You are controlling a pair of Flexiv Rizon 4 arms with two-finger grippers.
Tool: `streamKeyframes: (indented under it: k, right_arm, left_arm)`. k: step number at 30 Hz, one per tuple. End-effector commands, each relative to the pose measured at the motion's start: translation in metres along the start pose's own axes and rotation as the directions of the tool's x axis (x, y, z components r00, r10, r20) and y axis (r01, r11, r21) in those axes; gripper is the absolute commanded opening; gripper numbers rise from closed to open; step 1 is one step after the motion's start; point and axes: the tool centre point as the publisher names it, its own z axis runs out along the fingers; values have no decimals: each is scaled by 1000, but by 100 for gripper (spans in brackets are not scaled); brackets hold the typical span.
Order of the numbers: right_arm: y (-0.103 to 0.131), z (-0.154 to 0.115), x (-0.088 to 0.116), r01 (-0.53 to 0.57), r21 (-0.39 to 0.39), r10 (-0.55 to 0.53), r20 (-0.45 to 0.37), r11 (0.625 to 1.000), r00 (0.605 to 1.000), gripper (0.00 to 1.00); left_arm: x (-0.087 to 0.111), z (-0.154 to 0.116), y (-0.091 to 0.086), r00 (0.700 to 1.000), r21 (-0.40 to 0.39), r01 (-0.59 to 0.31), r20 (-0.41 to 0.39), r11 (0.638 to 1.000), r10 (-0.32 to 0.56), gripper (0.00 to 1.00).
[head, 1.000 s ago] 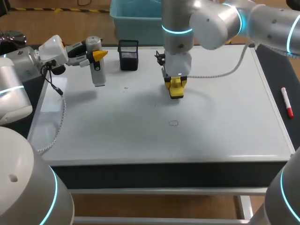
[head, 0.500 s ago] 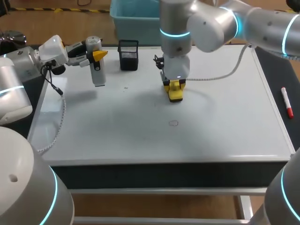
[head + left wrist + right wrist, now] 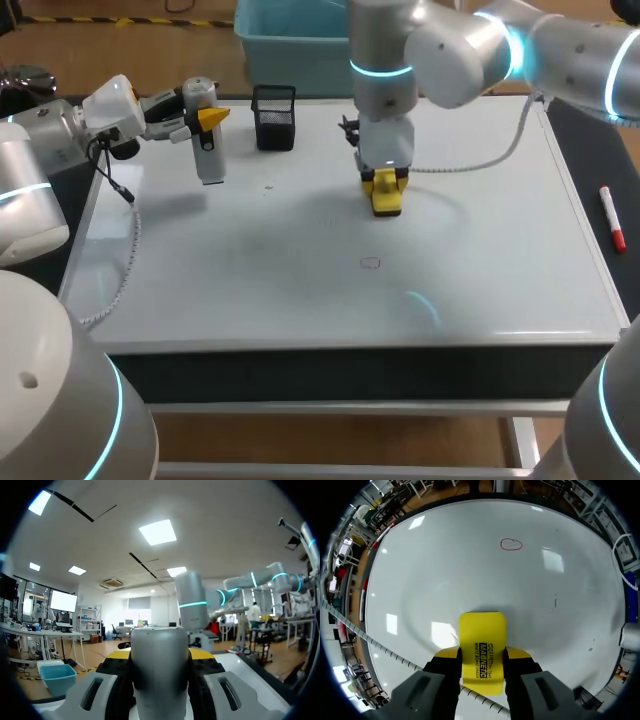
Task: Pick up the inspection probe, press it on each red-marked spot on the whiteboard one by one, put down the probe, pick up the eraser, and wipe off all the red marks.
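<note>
Clamping eraser [image 3: 481,635] w/ right gripper [image 3: 481,655], low on whiteboard [image 3: 500,260]; clamped probe [image 3: 207,155] w/ left gripper [image 3: 206,122] too; risked missing red ring [image 3: 511,544] ahead by stopping short or lifting early.

The eraser [image 3: 386,195] sits on the whiteboard [image 3: 250,280] behind the mark [image 3: 370,263], probe [image 3: 204,145] far left (beside a holder [image 3: 274,118]).
</note>
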Motion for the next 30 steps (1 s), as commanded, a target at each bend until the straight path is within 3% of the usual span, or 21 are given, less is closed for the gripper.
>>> streamKeyframes:
  k: [1,18,22,30]
  right_arm:
    - [-1,3,15,-13,2,13,3,1000,1000,0]
    - [0,-4,74,-140,19,140,5,990,990,0]
    - [-6,-23,112,-185,13,184,29,983,982,0]
    - [-22,-39,174,-252,14,252,-41,968,967,0]
  left_arm:
    - [0,1,0,1000,2,-2,2,1000,2,0]
    - [0,1,0,1000,2,-2,2,1000,2,0]
    - [0,1,0,1000,2,-2,2,1000,2,0]
    - [0,1,0,1000,2,-2,2,1000,2,0]
